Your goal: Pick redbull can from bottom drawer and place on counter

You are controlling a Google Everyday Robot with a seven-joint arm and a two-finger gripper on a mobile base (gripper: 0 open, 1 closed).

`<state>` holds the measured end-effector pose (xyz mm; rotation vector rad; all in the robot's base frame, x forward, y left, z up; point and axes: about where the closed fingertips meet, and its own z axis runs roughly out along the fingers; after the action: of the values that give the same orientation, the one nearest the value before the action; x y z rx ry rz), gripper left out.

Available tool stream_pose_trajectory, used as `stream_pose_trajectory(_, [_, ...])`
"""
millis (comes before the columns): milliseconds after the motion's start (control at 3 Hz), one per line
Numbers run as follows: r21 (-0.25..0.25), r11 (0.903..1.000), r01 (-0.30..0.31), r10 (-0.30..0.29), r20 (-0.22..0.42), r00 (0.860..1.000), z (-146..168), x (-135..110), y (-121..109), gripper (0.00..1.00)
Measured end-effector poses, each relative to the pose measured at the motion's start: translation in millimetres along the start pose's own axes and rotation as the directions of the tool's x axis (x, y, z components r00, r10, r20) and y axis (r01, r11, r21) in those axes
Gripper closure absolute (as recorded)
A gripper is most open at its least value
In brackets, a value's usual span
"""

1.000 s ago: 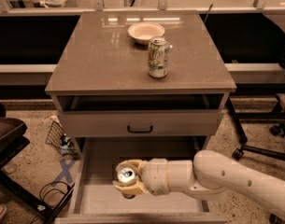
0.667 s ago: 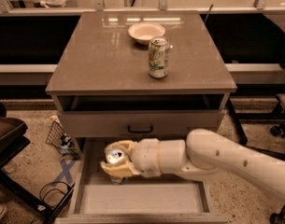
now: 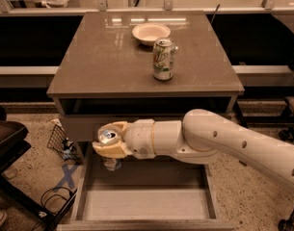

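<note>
The redbull can (image 3: 108,136), slim with a silver top, is held upright in my gripper (image 3: 109,143), which is shut on it. The gripper holds the can above the left back part of the open bottom drawer (image 3: 144,201), in front of the upper drawer's face and below the counter's edge. My white arm (image 3: 223,141) reaches in from the right. The counter (image 3: 103,57) is the glossy grey-brown top above.
A green-and-white soda can (image 3: 164,59) stands on the counter's front middle part, and a white bowl at the back middle. A wire basket (image 3: 57,141) and cables (image 3: 55,198) lie on the floor at left. A dark chair (image 3: 6,143) is at far left.
My gripper has lifted the can up out of the bottom drawer and moved it left, from low over the drawer floor to the height of the upper drawer's face.
</note>
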<state>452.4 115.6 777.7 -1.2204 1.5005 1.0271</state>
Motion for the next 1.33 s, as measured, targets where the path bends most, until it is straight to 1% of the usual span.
stream_pose_trajectory(333, [0.064, 0.9979, -0.009, 0.006, 0.037, 0.999, 3, -23, -24, 1.00])
stream_pose_trajectory(667, [0.170, 0.9851, -0.025, 0.015, 0.063, 0.998, -2, -76, -65, 1.00])
stream_pose_trajectory(1000, [0.282, 0.9584, -0.045, 0.029, 0.059, 0.998, -5, -139, -93, 1.00])
stream_pose_trajectory(1333, [0.355, 0.9349, -0.009, -0.009, 0.050, 0.999, -10, -213, -104, 1.00])
